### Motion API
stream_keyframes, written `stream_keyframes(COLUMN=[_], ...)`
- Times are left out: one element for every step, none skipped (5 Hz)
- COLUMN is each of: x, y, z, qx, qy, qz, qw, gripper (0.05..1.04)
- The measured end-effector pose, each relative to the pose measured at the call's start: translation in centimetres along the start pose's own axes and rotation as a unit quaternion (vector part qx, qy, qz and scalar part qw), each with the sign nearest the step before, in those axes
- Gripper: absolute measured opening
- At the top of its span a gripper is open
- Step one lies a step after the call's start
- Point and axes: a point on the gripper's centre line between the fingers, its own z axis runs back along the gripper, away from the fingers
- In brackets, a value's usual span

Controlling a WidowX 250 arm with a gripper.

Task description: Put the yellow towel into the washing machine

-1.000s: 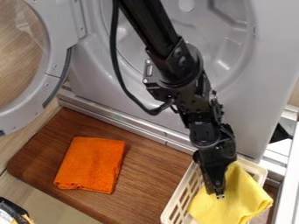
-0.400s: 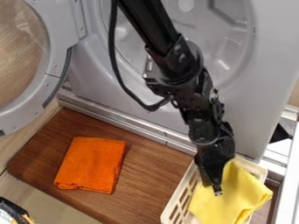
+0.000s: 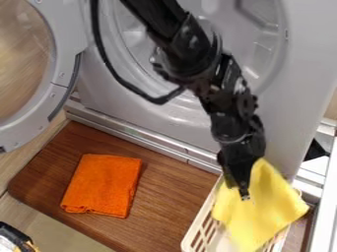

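The black robot arm (image 3: 191, 56) comes in from the top edge and slants down to the right across the front of the washing machine (image 3: 309, 64), with a black cable (image 3: 158, 100) looping beside it; its gripper (image 3: 245, 195) points downward above the pale slatted basket (image 3: 188, 239), near the lower right; the jaws are pinched together on the yellow towel (image 3: 260, 211), gripping it by its left side, though the exact gap between them cannot be made out. The towel is outside the washing machine, hanging in loose folds over the basket and covering much of it (whether its lower end touches the basket, one cannot tell); behind the arm lies the drum (image 3: 263, 49), its opening facing forward, and the round door (image 3: 19, 130) stands open at the left. An orange towel (image 3: 102, 184), folded and flat, rests on the brown wooden board (image 3: 174, 197), to the left of the basket and apart from it; a metal rail (image 3: 151, 140) runs between the board and the machine.
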Motion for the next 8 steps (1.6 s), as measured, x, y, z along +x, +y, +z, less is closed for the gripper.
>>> stream_keyframes(x=[0.3, -0.2, -1.2, -2.7, -3.7, -3.7, -3.6, -3.1], y=[0.9, 2.7, 4.8, 7.0, 8.4, 10.5, 13.4, 16.6], z=[2.3, 5.0, 7.4, 9.6, 10.3, 10.4, 9.0, 8.4], qx=[0.041, 0.086, 0.131, 0.180, 0.201, 0.210, 0.200, 0.204], qy=[0.003, -0.004, -0.017, -0.026, -0.029, -0.035, -0.032, -0.051], qz=[0.001, 0.017, 0.043, 0.068, 0.088, 0.098, 0.106, 0.109], qw=[0.9992, 0.9961, 0.9903, 0.9810, 0.9752, 0.9721, 0.9735, 0.9715], gripper=[0.056, 0.056, 0.056, 0.056, 0.056, 0.056, 0.056, 0.056])
